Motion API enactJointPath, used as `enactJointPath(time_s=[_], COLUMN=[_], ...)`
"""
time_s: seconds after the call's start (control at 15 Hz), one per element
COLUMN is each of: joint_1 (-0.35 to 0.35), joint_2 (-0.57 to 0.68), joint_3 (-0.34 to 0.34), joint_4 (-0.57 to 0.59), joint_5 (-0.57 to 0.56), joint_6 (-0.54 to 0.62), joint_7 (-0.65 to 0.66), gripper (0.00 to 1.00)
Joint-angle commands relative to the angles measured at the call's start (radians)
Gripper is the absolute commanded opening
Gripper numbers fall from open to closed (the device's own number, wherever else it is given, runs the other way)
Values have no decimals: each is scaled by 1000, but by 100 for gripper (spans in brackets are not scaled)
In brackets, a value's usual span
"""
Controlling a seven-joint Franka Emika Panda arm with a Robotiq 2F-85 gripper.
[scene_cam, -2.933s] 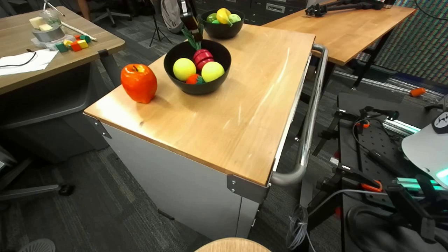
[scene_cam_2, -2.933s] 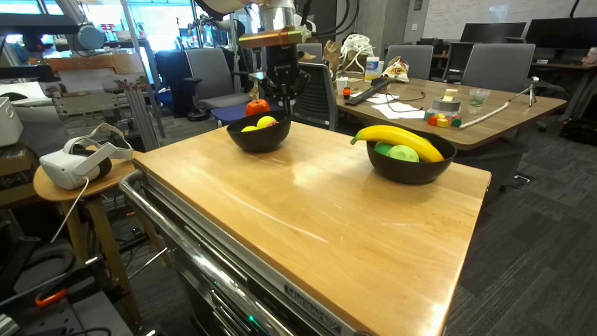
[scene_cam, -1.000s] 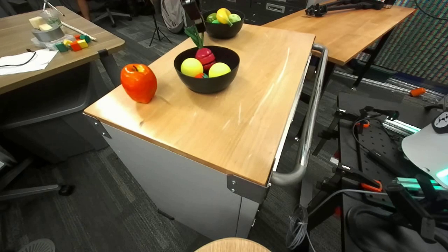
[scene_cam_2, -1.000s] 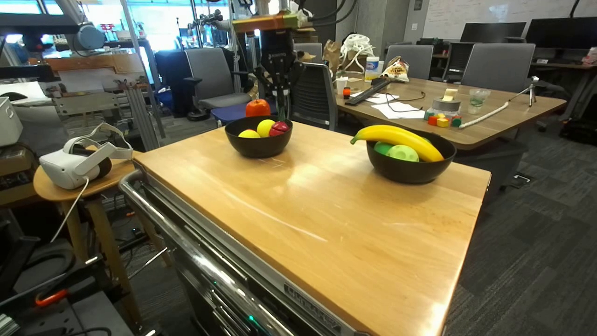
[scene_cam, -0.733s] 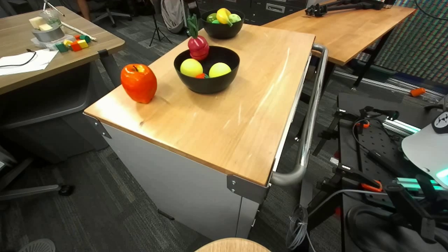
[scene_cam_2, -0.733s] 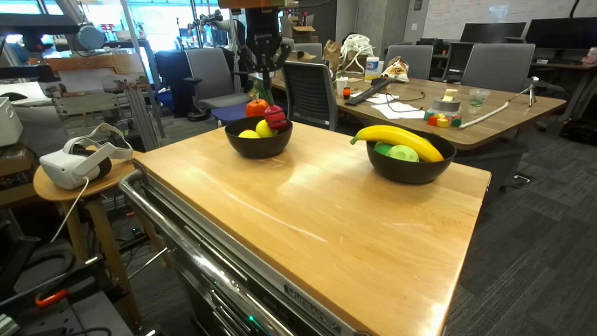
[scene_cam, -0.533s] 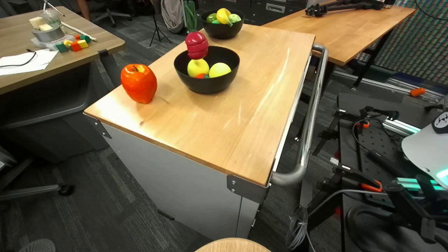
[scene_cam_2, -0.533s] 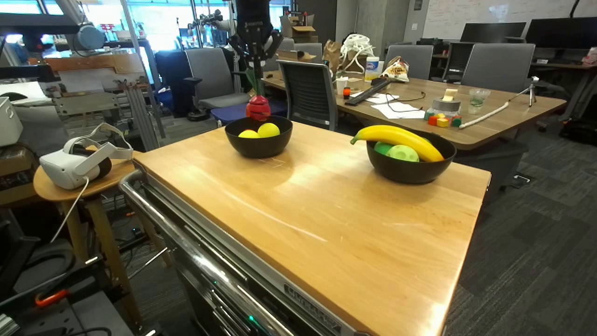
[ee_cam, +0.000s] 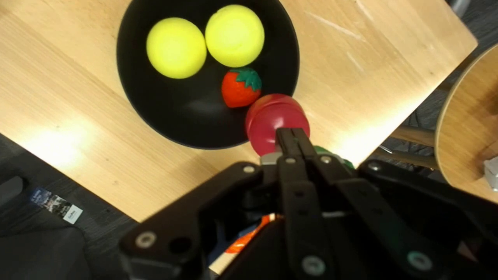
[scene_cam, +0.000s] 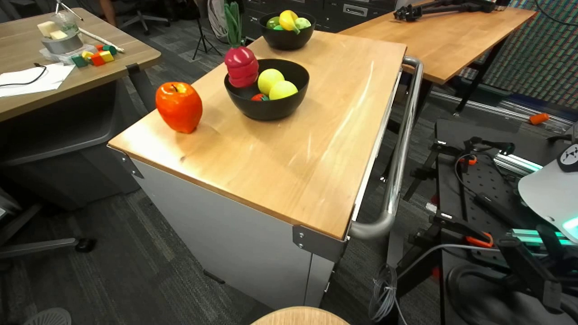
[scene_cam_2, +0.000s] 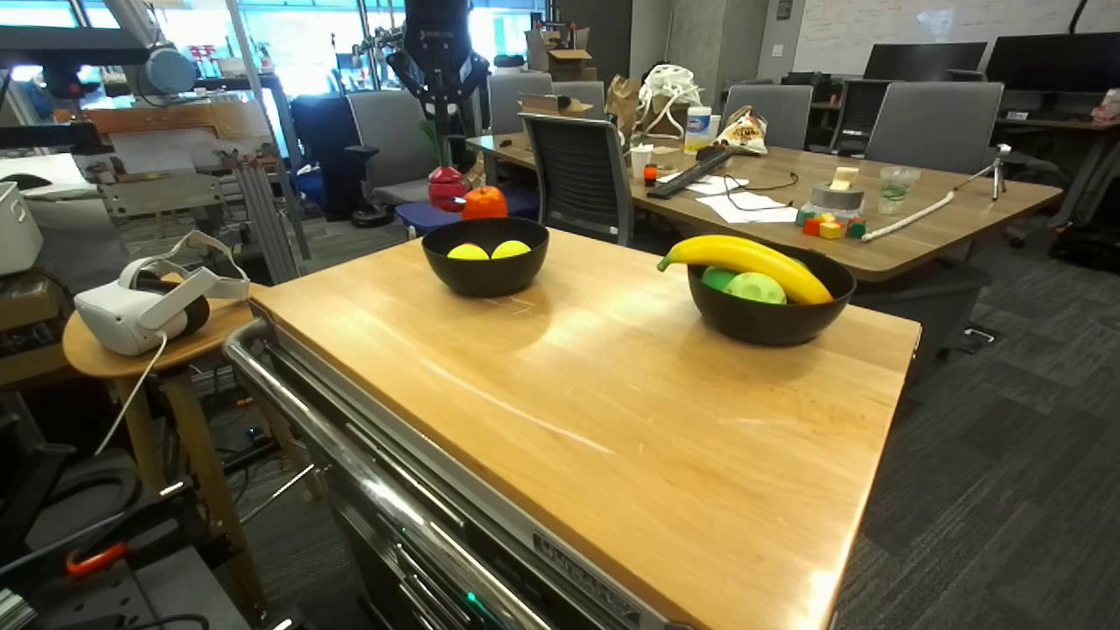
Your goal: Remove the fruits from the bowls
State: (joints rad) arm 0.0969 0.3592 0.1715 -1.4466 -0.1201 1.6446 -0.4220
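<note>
A pale wooden cart top (scene_cam: 316,158) spans the middle of an exterior view, a banana (scene_cam: 289,20) in the farther bowl (scene_cam: 287,39) at its top edge. Upper left of centre, the dark red fruit (scene_cam: 241,67) hangs by green leaves (scene_cam: 233,22) pinched tight in the gripper (ee_cam: 292,134); in the wrist view it overlaps the rim of the nearer bowl (ee_cam: 167,112) holding two yellow-green balls (ee_cam: 176,48) and a strawberry (ee_cam: 240,89). Thin leaves might slip, dropping it back inside; carried low, it could catch that rim or topple the large red fruit (scene_cam: 179,107) at left.
</note>
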Motion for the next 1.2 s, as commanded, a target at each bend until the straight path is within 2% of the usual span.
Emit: enactJointPath(time_s=[0.0,0.73,0.8,0.87,1.13], joint_1=[21,36,36,36,24], joint_2=[25,156,160,160,99], joint_3=[18,50,49,48,36], joint_4=[6,17,18,18,0], joint_5=[35,95,97,96,90], joint_6=[2,-18,-24,-28,-8], joint_7=[-42,-112,-111,-110,-89], gripper=[0,0,27,28,58])
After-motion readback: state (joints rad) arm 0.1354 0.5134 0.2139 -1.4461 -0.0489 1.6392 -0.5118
